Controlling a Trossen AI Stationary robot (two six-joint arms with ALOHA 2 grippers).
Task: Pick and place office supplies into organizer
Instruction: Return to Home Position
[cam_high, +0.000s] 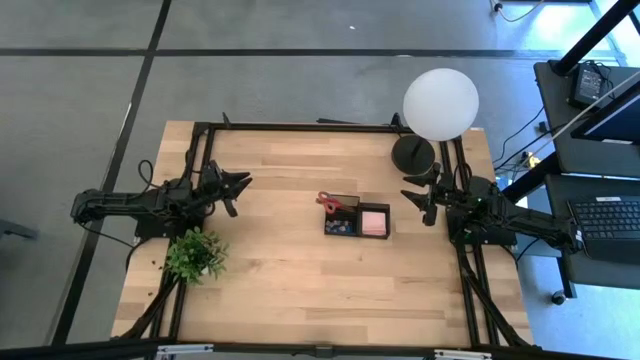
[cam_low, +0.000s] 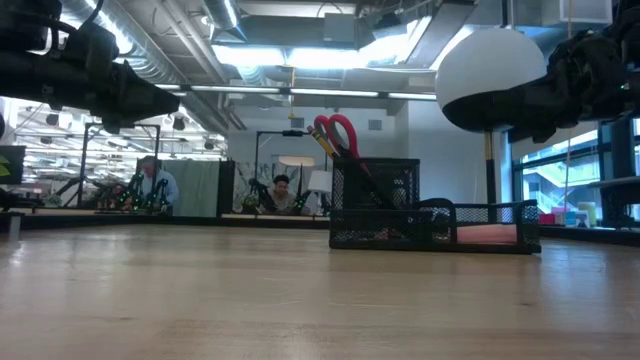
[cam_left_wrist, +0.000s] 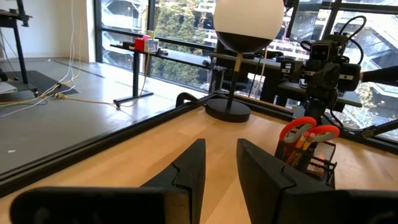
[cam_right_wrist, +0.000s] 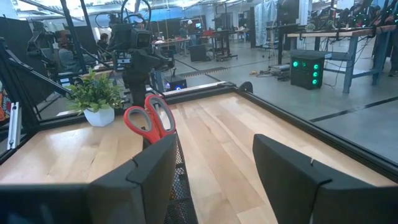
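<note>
The black mesh organizer (cam_high: 356, 219) stands on the table's middle, also in the low view (cam_low: 432, 213). Red-handled scissors (cam_high: 330, 201) and yellow pencils (cam_low: 326, 143) stand upright in its tall cup, handles up. A pink sticky-note pad (cam_high: 374, 221) lies in its right compartment; small blue items (cam_high: 338, 227) lie in a near one. My left gripper (cam_high: 240, 184) hovers open near the table's left edge, above the wood. My right gripper (cam_high: 412, 190) hovers open by the right edge, beside the lamp base. Both are apart from the organizer.
A round black lamp base (cam_high: 413, 152) with a white globe (cam_high: 441, 103) stands at the far right. A small green potted plant (cam_high: 196, 254) sits near the left edge. Bare wood lies in front of the organizer, toward the near edge.
</note>
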